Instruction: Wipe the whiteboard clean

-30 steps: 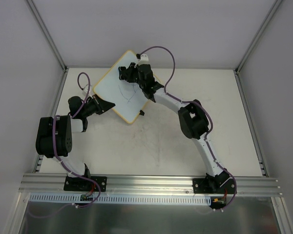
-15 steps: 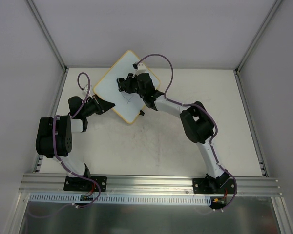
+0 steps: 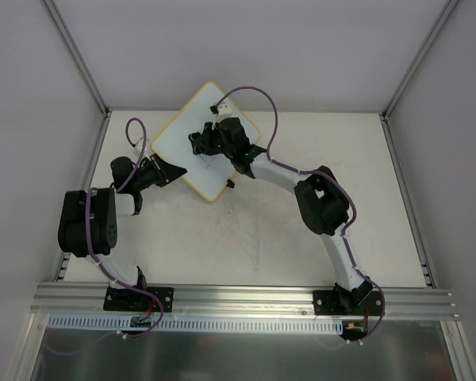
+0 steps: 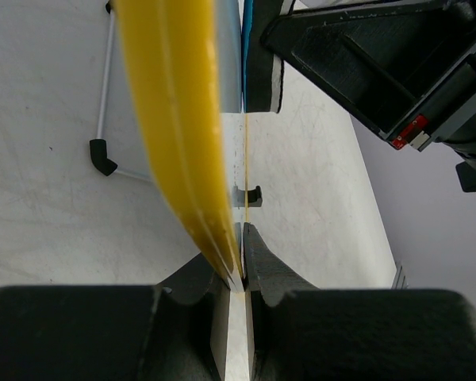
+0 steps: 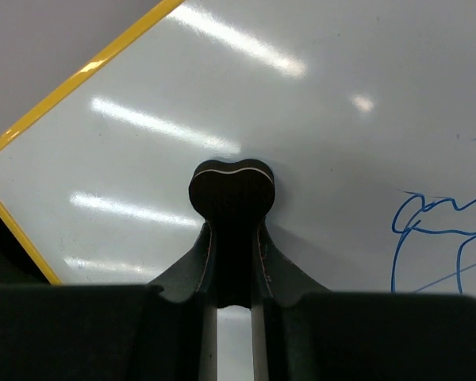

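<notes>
the whiteboard sits a little left of the middle of the surface, towards the back, turned like a diamond, with its far corner reaching past the back edge in the overhead view. the left pincer is clamped on the board's near-left edge, its two fingers pressed tight against either side of the yellow frame. from that wrist the board is seen edge-on and looks raised off the surface on that side, though how far it tilts i can't tell. a small black clip shows just beyond the edge.

the right arm reaches across from the right, and the right pincer hangs over the middle of the board. its fingers are closed around a dark pad with a rounded end, and that end is pushed against the white face. a little to the right of the pad, some blue scribbles are on the board. the area around the pad and up towards the frame is plain white with light glare.
</notes>
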